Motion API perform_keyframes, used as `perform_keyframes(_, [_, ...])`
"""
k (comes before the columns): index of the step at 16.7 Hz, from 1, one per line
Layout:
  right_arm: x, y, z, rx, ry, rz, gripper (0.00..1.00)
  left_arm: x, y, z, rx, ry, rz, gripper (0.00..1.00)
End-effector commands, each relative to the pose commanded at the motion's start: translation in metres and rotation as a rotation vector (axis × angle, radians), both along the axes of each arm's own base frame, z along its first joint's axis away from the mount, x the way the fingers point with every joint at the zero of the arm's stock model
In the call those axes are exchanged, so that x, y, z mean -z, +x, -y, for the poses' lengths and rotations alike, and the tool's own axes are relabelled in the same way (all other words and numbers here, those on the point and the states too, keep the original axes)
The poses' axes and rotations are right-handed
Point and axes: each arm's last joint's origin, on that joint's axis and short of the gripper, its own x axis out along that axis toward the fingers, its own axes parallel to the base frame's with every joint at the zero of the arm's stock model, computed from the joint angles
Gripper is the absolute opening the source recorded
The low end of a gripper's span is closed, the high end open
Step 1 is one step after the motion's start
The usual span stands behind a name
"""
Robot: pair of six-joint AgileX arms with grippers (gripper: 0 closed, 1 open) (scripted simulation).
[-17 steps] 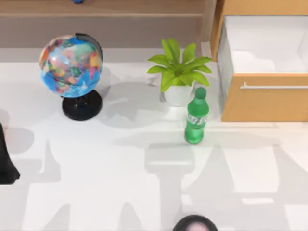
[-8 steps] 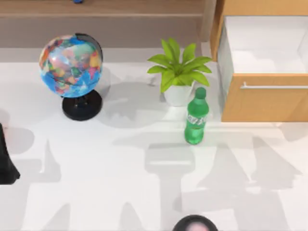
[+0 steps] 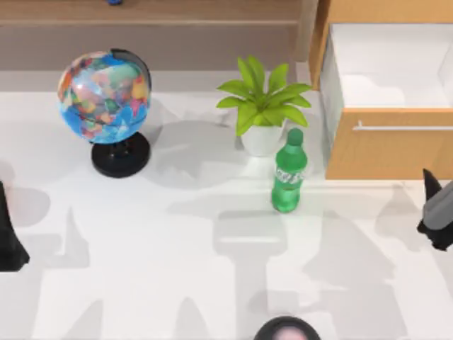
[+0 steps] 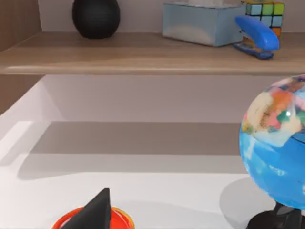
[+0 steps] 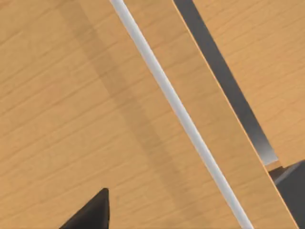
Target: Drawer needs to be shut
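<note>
1. Our right gripper [image 3: 433, 212] is at the table's right edge, just in front of the drawer [image 3: 389, 152]. We cannot tell if it is open.
2. The drawer stands pulled out at the back right, its silver handle [image 5: 176, 107] facing us.
3. Our left gripper [image 3: 8, 241] waits at the left edge.

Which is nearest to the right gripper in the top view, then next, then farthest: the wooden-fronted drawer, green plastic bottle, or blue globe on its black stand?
1. Wooden-fronted drawer, just beyond the right gripper, at the table's right.
2. Green plastic bottle, mid-table.
3. Blue globe, far left.
</note>
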Motion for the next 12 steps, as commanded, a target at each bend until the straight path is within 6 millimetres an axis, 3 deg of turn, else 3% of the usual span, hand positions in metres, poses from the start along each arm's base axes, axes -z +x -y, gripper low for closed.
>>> perform_keyframes(6, [0.016, 0.002, -0.026, 0.041, -0.374, 0.100, 1.00, 0.000, 0.000, 0.000, 0.000, 0.000, 0.000, 1.00])
perform_keyframes(12, [0.023, 0.019, -0.037, 0.154, -0.533, 0.138, 1.00, 0.000, 0.000, 0.000, 0.000, 0.000, 0.000, 1.00])
